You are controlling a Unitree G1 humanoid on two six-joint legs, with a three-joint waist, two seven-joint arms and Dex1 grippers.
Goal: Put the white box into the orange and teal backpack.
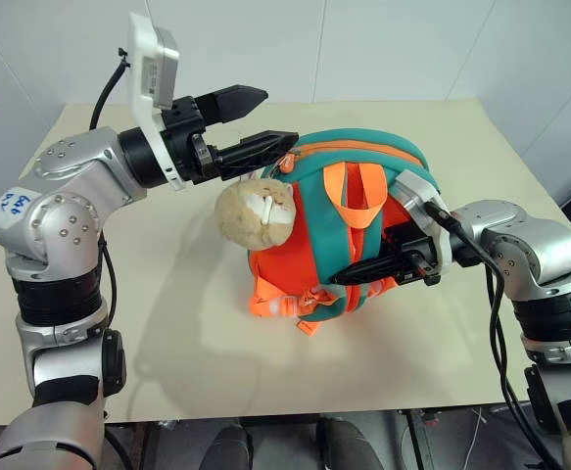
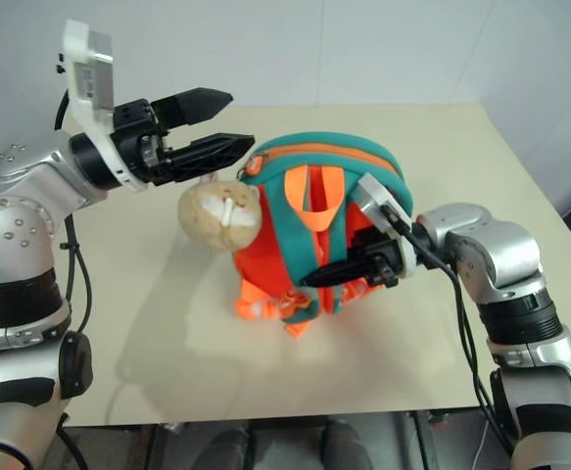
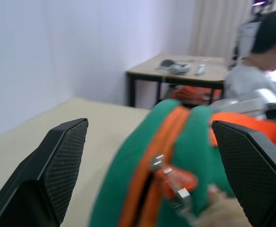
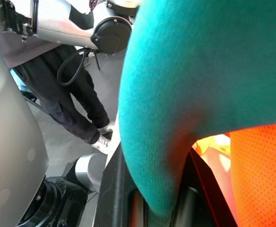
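On the near side of the bench (image 1: 197, 362) there is bare tan surface; a little farther in, the orange and teal backpack (image 1: 349, 230) stands upright in the middle, straps facing the robot, with a tan plush toy (image 1: 256, 213) hanging at its left shoulder. The right gripper (image 1: 378, 269) comes in level from the right, its jaws clamped together on a teal strap low on the pack's front, which seems to be what keeps the soft bag standing. Farther back and higher, the left gripper (image 1: 251, 122) hovers just beside the pack's top, jaws spread wide and empty, the zipper seam (image 3: 152, 175) and its pull just ahead of them. The white box is not to be seen anywhere on the bench; the zip looks drawn shut, so I judge it is already inside, though I cannot confirm that.

What could go wrong: if the right gripper lets the strap go carelessly, the pack could slump forward or topple. The left jaws could also snag the zipper pull or the toy and drag the bag over.
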